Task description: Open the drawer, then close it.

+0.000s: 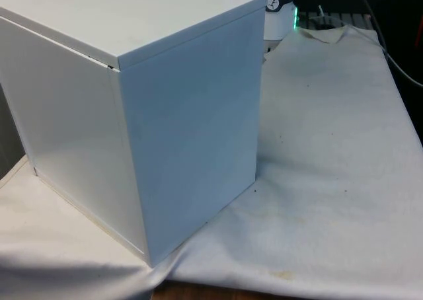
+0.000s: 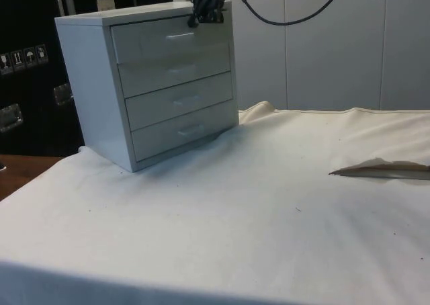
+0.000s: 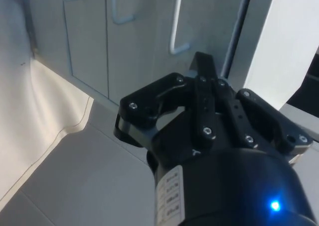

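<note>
A white-clothed tabletop (image 2: 269,211) is carrying a white chest of drawers (image 2: 134,83) at its far end. The black claw (image 2: 205,13) is hovering by the top drawer (image 2: 168,39); its grip is closed.

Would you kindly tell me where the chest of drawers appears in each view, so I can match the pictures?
Front view: the chest of drawers takes up the front view's left, turning plain panels to the camera.
Side view: it stands at the upper left, its four drawer fronts showing, the gripper at the top drawer.
Wrist view: its drawer fronts and handles lie beyond the gripper.
Shared landmark: the white cloth under the chest.
</note>
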Robot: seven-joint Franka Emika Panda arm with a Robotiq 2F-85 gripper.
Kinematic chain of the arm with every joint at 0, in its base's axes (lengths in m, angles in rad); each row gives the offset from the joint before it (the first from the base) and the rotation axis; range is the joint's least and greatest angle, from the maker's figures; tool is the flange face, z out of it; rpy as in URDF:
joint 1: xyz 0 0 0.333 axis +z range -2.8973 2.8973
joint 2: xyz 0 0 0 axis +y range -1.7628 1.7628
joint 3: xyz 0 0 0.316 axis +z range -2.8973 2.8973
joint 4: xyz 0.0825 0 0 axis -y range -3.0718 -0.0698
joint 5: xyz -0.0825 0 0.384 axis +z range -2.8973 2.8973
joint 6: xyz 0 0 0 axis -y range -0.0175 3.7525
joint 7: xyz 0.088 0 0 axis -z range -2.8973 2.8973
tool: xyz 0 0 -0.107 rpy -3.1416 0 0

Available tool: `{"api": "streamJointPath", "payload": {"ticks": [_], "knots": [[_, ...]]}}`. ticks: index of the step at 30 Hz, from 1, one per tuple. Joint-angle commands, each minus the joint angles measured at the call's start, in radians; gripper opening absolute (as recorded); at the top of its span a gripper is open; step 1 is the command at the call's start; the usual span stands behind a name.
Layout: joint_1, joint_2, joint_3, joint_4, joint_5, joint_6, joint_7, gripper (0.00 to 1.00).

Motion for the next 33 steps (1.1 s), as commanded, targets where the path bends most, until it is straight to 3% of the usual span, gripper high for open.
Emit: {"api": "streamJointPath", "payload": {"ticks": [1, 6, 7, 8, 17, 19, 24, 25, 26, 33], "knots": [[0.022, 0.031, -0.016, 0.022, 0.028, 0.023, -0.005, 0.00], [0.026, 0.048, -0.017, 0.032, 0.035, 0.031, 0.002, 0.00], [0.003, 0.019, 0.000, 0.011, 0.003, 0.005, 0.013, 0.00], [0.026, 0.050, -0.016, 0.033, 0.034, 0.031, 0.005, 0.00], [0.006, 0.034, 0.001, 0.020, 0.003, 0.006, 0.024, 0.00], [0.010, 0.036, 0.001, 0.020, 0.008, 0.010, 0.025, 0.00], [-0.001, 0.013, 0.027, 0.000, -0.010, -0.007, 0.043, 0.00], [0.006, 0.025, 0.018, 0.004, 0.002, 0.004, 0.039, 0.00], [-0.003, 0.007, 0.031, -0.004, -0.013, -0.011, 0.045, 0.00], [-0.008, -0.049, 0.065, -0.042, -0.026, -0.048, 0.051, 0.00]]}}
